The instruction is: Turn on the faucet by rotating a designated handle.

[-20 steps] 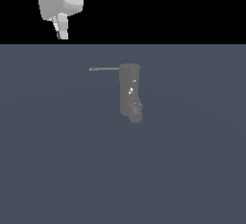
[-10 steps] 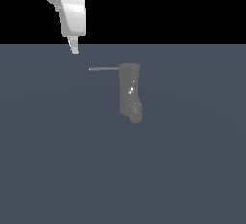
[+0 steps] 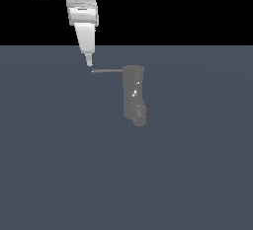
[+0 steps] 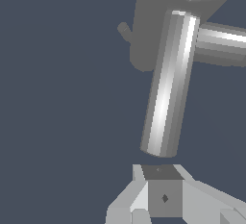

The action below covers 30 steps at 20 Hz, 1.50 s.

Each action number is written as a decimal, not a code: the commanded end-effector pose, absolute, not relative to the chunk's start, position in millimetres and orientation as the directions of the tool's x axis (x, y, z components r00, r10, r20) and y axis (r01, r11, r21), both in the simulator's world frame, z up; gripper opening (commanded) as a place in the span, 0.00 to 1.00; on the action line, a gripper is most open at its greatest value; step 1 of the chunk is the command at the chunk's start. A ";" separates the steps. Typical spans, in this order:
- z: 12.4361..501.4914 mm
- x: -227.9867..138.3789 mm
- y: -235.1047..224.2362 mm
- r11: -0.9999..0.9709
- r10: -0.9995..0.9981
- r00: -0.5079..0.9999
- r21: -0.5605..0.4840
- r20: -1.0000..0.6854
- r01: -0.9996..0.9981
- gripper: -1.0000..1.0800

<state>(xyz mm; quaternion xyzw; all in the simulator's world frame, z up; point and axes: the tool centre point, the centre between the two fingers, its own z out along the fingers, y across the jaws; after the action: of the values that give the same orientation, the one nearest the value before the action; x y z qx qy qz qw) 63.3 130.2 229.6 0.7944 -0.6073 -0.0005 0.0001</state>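
In the exterior view the gripper (image 3: pixel 89 62) hangs in the upper left of the frame, its tip just above the free end of the handle (image 3: pixel 107 70); its fingers look pressed together with nothing between them. The handle is a thin rod lying level, running from the top of the faucet (image 3: pixel 133 94) toward the exterior view's left. The faucet stands near the frame's centre on the grey tabletop (image 3: pixel 54 165), its stub spout at its lower end.

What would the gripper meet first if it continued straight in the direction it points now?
Probably the free end of the handle. In the exterior view the gripper points down with its tip just above that end. Depth is unclear, so it might pass beside the rod and reach the grey floor instead.
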 end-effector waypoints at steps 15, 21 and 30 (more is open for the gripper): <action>199.9 110.4 106.5 -0.087 -0.996 0.087 0.000 0.001 -0.996 0.00; 201.4 108.7 107.4 -0.094 -0.996 0.094 0.000 0.000 -0.996 0.00; 201.3 94.1 105.7 -0.094 -0.996 0.094 0.000 0.000 -0.996 0.00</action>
<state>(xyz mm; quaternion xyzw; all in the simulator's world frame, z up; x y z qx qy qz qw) 97.8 106.2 201.2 0.7396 -0.6730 0.0000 0.0000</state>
